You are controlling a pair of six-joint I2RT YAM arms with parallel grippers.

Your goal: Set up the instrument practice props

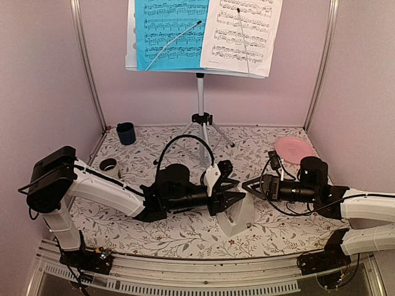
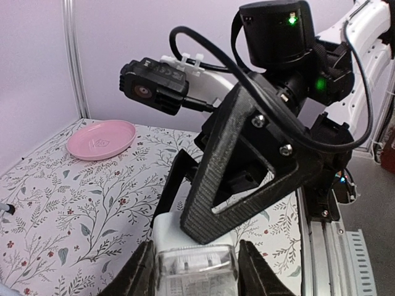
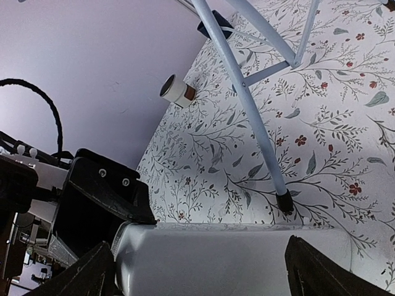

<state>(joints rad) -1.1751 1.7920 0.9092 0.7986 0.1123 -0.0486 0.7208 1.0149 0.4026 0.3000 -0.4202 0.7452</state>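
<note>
The left gripper (image 2: pixel 196 274) is clamping its black, coarse-textured fingers (image 2: pixel 141 271) on both flanks of the white metronome (image 1: pixel 237 217), which is standing upright on the floral-printed table cover (image 1: pixel 185 231) at the middle front. The right gripper (image 3: pixel 203 277) is standing wide, its fingers (image 3: pixel 80 277) spread to either side of the metronome's smooth sloping body (contact cannot be confirmed), and it is facing the left one at close quarters. Behind them, one music stand (image 1: pixel 200 92) is rising from a silver tripod (image 3: pixel 244 105). Its pale perforated desk is carrying two sheets side by side, one bright blue sheet (image 1: pixel 173 31) on the left and one white sheet (image 1: pixel 244 34) on the right, each lying under a thin wire arm. Both are showing printed staves of notes; no title is legible. One round pink plate (image 1: pixel 292 148) is lying at the back right. One dark blue cup (image 1: pixel 126 132) is sitting in the back left corner, and one short white and brown cup is sitting just in front of it.
</note>
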